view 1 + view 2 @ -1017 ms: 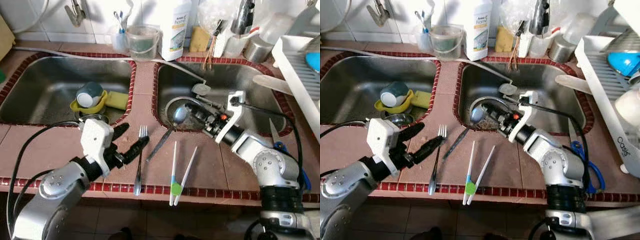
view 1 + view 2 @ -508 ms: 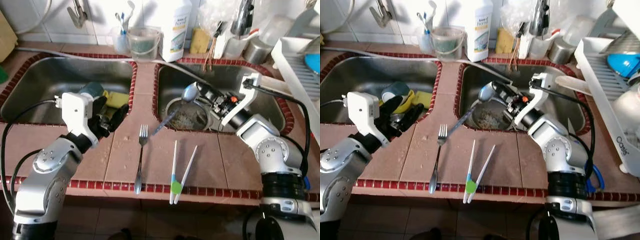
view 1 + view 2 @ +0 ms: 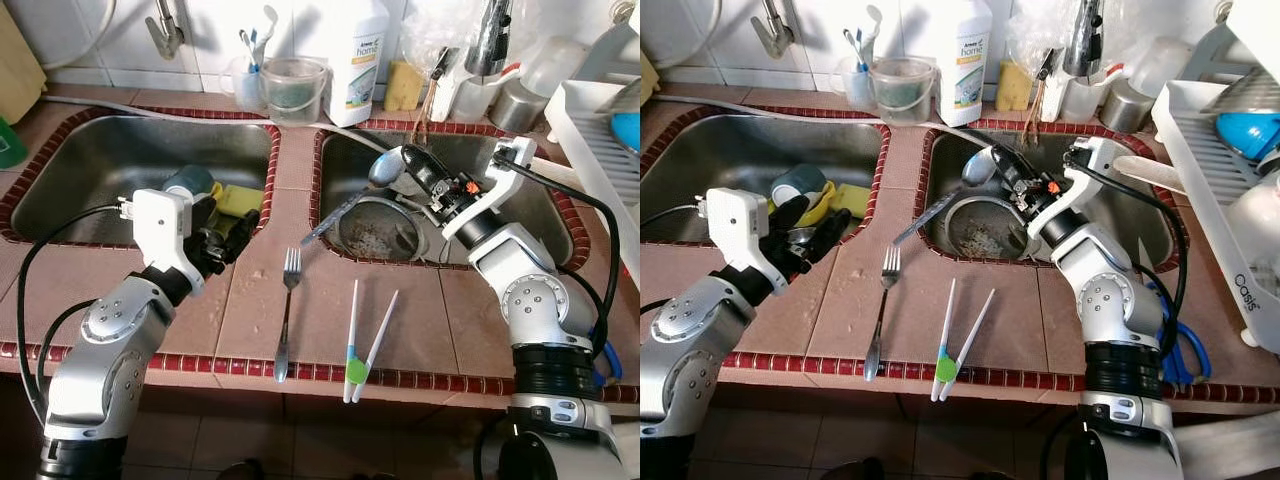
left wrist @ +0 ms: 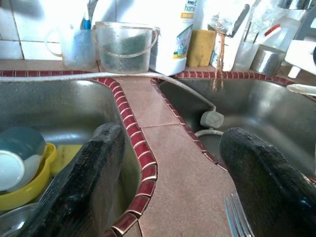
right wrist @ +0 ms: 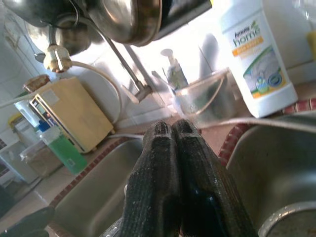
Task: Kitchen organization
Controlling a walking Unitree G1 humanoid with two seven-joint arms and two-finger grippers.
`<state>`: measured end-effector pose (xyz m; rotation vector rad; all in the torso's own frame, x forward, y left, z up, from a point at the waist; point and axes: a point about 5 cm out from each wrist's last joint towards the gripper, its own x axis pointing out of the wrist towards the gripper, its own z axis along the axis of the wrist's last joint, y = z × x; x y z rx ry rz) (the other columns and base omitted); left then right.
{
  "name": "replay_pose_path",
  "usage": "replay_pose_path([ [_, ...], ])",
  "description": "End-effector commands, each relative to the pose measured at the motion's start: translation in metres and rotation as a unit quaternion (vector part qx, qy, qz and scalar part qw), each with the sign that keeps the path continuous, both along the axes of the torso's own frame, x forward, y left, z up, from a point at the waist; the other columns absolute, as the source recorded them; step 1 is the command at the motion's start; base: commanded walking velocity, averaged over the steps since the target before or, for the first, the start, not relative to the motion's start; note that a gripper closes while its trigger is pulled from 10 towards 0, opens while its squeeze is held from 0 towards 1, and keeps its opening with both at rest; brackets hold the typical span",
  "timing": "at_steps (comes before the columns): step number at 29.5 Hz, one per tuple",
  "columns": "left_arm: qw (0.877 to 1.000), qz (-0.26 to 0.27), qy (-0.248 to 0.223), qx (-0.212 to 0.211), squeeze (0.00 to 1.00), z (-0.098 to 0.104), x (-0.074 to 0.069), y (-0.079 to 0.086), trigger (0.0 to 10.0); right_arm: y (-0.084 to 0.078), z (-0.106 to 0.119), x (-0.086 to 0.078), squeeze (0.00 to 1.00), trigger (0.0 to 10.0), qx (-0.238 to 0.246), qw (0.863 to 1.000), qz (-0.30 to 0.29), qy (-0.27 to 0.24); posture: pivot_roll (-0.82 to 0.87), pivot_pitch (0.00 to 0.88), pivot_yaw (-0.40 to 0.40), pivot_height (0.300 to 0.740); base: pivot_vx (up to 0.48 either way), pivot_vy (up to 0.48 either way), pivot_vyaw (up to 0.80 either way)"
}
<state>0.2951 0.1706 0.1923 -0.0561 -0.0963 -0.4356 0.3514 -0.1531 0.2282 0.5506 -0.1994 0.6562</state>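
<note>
A large metal spoon point(image 3: 383, 170) hangs tilted over the right sink point(image 3: 545, 215), its handle tip point(image 3: 322, 228) reaching out above the sink's front-left rim. My right gripper point(image 3: 418, 166) is shut on the spoon near its bowl; the right wrist view has both fingers point(image 5: 173, 168) pressed together with the spoon bowl point(image 5: 129, 19) close by. My left gripper point(image 3: 226, 224) is open and holds nothing, hovering at the front-right corner of the left sink point(image 3: 80, 170). A fork point(image 3: 286, 312) and white tongs point(image 3: 361, 330) lie on the tiled counter point(image 3: 430, 320).
The left sink holds a teal cup point(image 3: 182, 181), a yellow bowl and a sponge. A round metal pan point(image 3: 382, 224) sits in the right sink. Bottles, a clear pail point(image 3: 294, 88) and cups line the back ledge. A white dish rack point(image 3: 590, 130) stands at right; blue scissors point(image 3: 603, 352) lie beside it.
My right gripper has raised the spoon off the counter edge, up and back over the right sink. My left gripper has drawn away from the fork to the left sink's corner.
</note>
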Motion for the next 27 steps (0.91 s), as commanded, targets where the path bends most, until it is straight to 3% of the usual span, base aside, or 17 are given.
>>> replay_pose_path([
  [1,1.0,-0.002,-0.006,0.008,0.0,0.0021,0.0014,0.0016,10.0,-0.0064,0.0038,-0.0029,0.0,10.0,0.005,1.0,-0.012,-0.012,-0.02,0.118,-0.001,0.74,0.0,0.244,0.0],
  [27,1.0,-0.016,-0.001,0.016,0.0,0.0023,0.0022,0.0042,10.0,-0.0069,0.0004,-0.0071,0.0,10.0,0.017,1.0,-0.021,-0.004,-0.02,0.133,0.019,0.74,0.0,0.343,0.0],
])
